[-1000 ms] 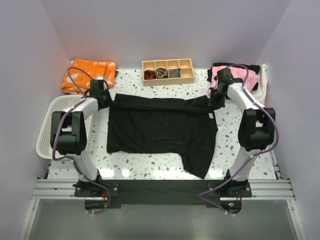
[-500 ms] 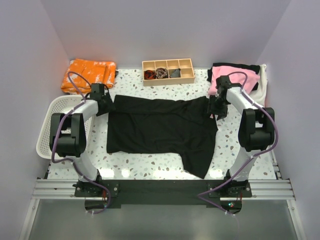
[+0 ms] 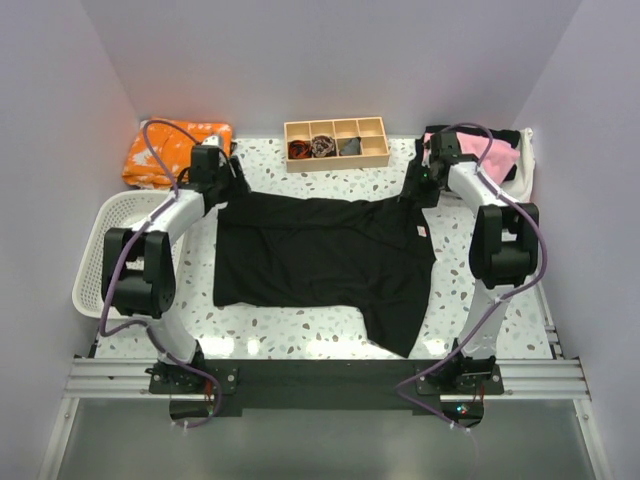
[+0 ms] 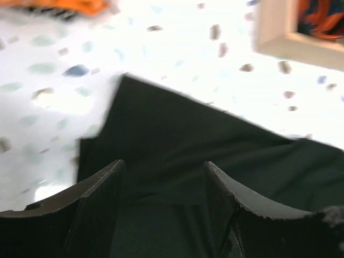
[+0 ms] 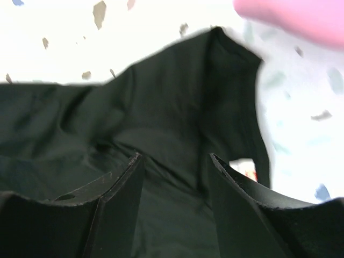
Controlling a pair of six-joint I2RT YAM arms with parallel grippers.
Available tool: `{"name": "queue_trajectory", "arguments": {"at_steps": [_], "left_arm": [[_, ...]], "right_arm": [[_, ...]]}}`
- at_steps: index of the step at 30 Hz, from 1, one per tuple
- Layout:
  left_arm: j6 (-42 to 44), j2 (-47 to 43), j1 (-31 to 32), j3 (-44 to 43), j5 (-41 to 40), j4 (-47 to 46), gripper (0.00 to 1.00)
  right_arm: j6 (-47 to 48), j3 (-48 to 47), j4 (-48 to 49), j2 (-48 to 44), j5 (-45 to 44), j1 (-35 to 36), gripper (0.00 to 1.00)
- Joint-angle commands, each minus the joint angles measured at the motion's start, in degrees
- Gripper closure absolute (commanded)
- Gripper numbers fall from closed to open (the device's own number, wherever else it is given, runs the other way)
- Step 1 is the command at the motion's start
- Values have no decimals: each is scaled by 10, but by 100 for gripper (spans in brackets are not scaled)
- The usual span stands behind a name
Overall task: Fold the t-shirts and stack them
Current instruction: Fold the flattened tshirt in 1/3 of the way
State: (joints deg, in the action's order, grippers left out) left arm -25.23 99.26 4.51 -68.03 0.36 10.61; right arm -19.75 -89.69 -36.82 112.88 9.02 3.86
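Note:
A large black t-shirt (image 3: 320, 250) lies spread flat mid-table, one sleeve pointing toward the near edge, a small white label (image 3: 421, 232) at its right edge. My left gripper (image 3: 228, 185) hangs open just over its far left corner (image 4: 177, 134), with nothing between the fingers (image 4: 164, 164). Over the far right corner (image 5: 161, 102) my right gripper (image 3: 412, 190) is open too and holds nothing (image 5: 176, 156). The white label (image 5: 244, 166) shows beside its right finger. A pile of pink, black and white t-shirts (image 3: 490, 152) lies at the back right.
An orange patterned cloth (image 3: 175, 150) lies at the back left, behind the left gripper. A wooden compartment tray (image 3: 335, 143) with small rolled fabric pieces stands at the back centre. A white basket (image 3: 105, 250) sits at the table's left edge.
Both grippers opened and let go of the black t-shirt's far edge, which now lies flat. Both then drew back toward the far side of the table.

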Motion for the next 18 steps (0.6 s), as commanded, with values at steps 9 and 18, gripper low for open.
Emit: {"name": "queue_trajectory", "arguments": {"at_steps": [9, 18], "left_arm": [[-29, 78, 54, -19, 81, -86, 36], [-19, 104, 63, -15, 67, -74, 37]], "right_arm": [[-14, -73, 23, 70, 58, 3, 57], [0, -44, 10, 55, 54, 4, 100]]}}
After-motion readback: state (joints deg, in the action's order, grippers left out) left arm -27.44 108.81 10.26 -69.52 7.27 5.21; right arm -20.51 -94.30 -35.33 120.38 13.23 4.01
